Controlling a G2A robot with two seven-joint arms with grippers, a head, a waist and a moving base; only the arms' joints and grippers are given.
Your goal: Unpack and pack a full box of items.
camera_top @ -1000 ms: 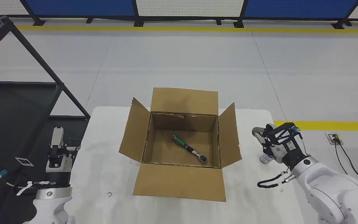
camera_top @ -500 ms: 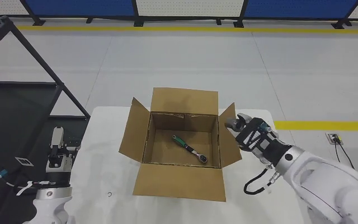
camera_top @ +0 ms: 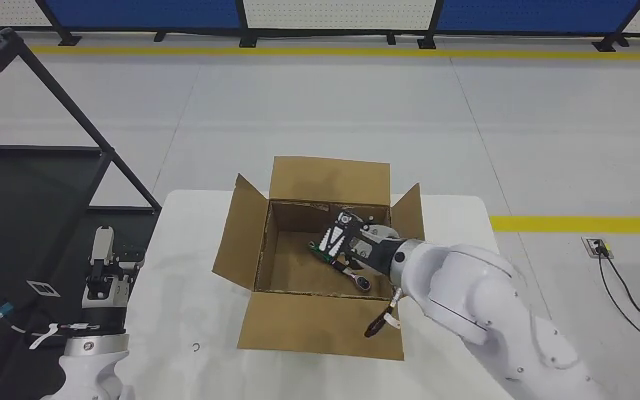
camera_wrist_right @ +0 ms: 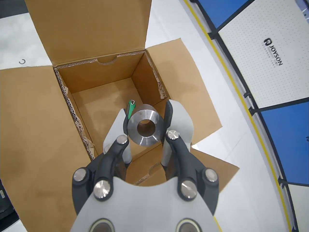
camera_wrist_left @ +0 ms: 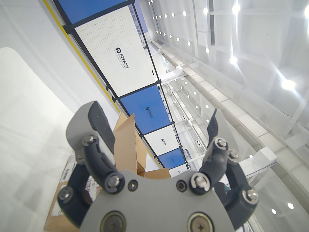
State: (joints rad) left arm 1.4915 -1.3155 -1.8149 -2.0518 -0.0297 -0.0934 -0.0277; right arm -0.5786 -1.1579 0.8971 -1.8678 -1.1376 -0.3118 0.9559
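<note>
On my far left a black frame (camera_top: 70, 110) stands on the pale grey floor (camera_top: 300, 110), at 10 o'clock from the box. My left hand (camera_top: 100, 252) sits off the worktop's left edge, at 9 o'clock from the box. Its fingers are spread wide apart with nothing between them, and its wrist camera (camera_wrist_left: 155, 117) looks up at rows of ceiling lights (camera_wrist_left: 236, 7).

The white worktop (camera_top: 190, 300) has rounded corners. A small ring (camera_top: 195, 347) lies on it at 8 o'clock from the box, well apart from it.

The cardboard box (camera_top: 320, 325) stands mid-worktop with all four flaps folded outward. A ratchet wrench (camera_top: 360, 283) with a green handle lies on its bottom.

My right hand (camera_top: 340, 240) is over the box's inside, towards 1 o'clock, clamped on a hollow metal cylinder (camera_wrist_right: 144, 127). The wrench's green handle tip shows just behind the cylinder. I cannot tell whether the cylinder touches the box bottom.

At 12 o'clock a yellow line (camera_top: 300, 50) runs across the floor in front of blue and white perforated panels (camera_top: 140, 12). Another yellow stripe lies at 3 o'clock, beyond the worktop's right edge.
</note>
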